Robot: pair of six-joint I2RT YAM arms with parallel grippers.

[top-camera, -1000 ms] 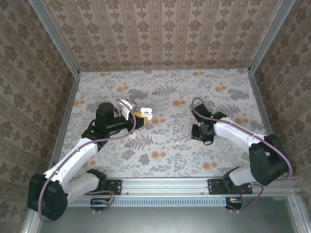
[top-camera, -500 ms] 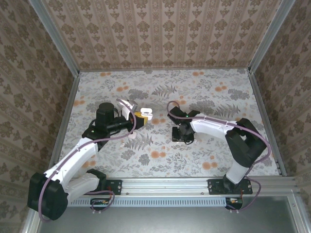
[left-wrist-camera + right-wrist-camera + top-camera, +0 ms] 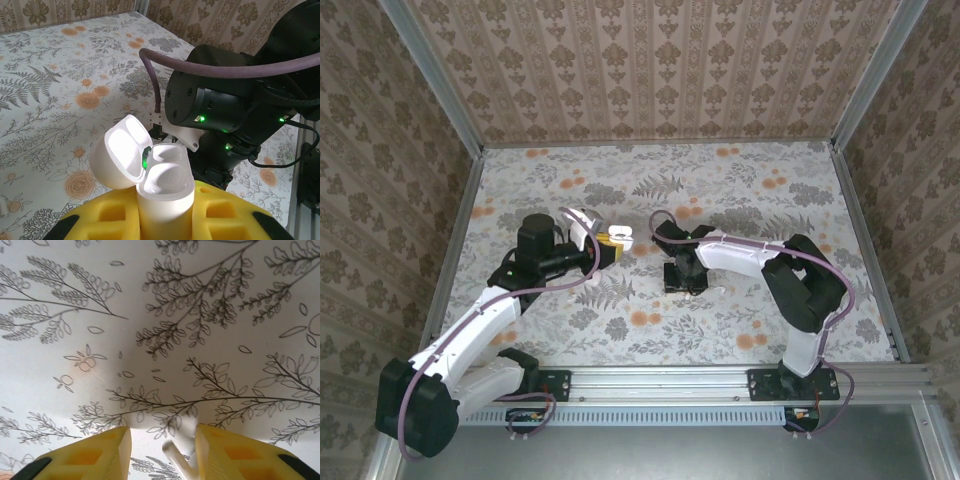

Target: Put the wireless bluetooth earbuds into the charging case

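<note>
The table (image 3: 770, 200) is covered by a pale cloth printed with grey ferns and orange flowers. Wallpapered walls (image 3: 650, 70) in a brown leaf pattern close it in on three sides. Metal rails run down the left (image 3: 455, 250) and right (image 3: 865, 250) edges, and a front rail (image 3: 660, 378) carries both arm bases. Both arms work near the middle of the cloth. The far half lies open up to the back wall, and wide strips of cloth are free toward each side rail. The left gripper (image 3: 610, 240) is clenched on the case (image 3: 618, 236). In the left wrist view its yellow pads (image 3: 110, 217) hug the upright case (image 3: 162, 175). The lid (image 3: 120, 152) is swung back to the left and a green light glows at the hinge. The right arm's black wrist (image 3: 215, 105) stands just behind the case. The right gripper (image 3: 682, 283) points down at the cloth, just right of the left one, with little room between them. In the right wrist view its jaws are parted, with a yellow pad (image 3: 95, 452) on each side of a gap. One white earbud (image 3: 176, 452) lies on the cloth in that gap, against the pad on the picture's right and apart from the other. It is not pinched.
</note>
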